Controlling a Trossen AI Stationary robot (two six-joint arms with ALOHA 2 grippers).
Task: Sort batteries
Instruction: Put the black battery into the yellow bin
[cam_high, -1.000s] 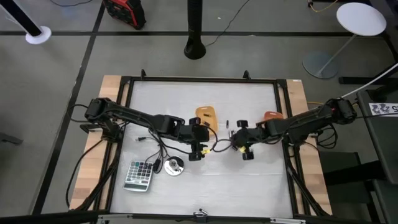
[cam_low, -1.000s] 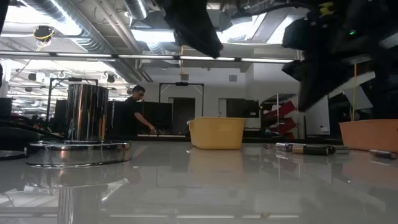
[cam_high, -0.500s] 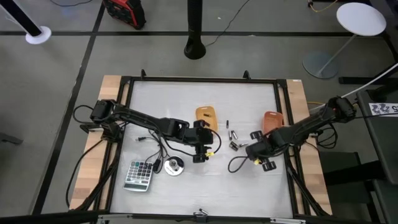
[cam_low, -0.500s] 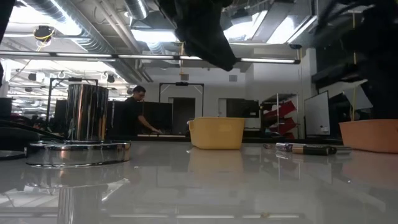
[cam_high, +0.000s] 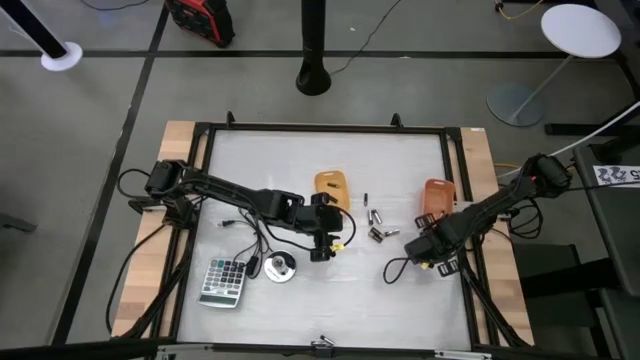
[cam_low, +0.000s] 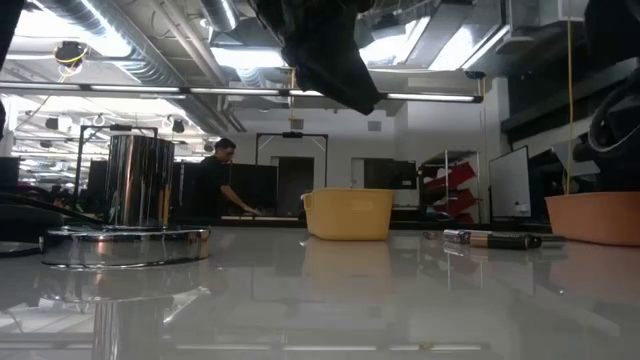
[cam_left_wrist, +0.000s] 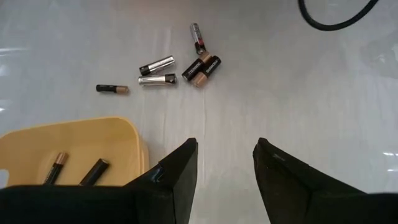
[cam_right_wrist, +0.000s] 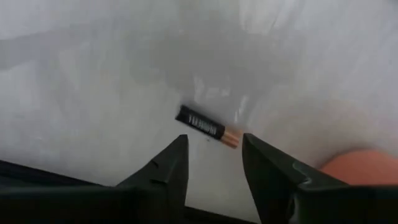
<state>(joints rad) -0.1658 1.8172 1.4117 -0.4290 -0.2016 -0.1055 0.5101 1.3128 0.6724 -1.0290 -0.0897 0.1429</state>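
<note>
Several batteries (cam_left_wrist: 177, 68) lie loose on the white table (cam_high: 300, 160), between a yellow bin (cam_high: 332, 188) and an orange bin (cam_high: 437, 197). The yellow bin (cam_left_wrist: 68, 149) holds two batteries (cam_left_wrist: 74, 169). My left gripper (cam_left_wrist: 225, 146) hovers open beside the yellow bin and points at the loose pile. My right gripper (cam_right_wrist: 214, 140) is open near the table's right edge, beside the orange bin (cam_right_wrist: 367, 165). One dark battery with a copper end (cam_right_wrist: 208, 126) lies on the table just beyond its fingertips.
A calculator (cam_high: 224, 282) and a round metal disc with a cable (cam_high: 280, 268) sit at the near left. A black cable loop (cam_high: 395, 268) lies beside my right gripper (cam_high: 425, 248). The black frame rail (cam_high: 462, 200) runs along the table's right edge. A person stands far behind the table (cam_low: 212, 185).
My right gripper has gone from the loose pile toward the table's right and near edges, and is now beside the orange bin. My left gripper has shifted slightly toward the table's right edge.
</note>
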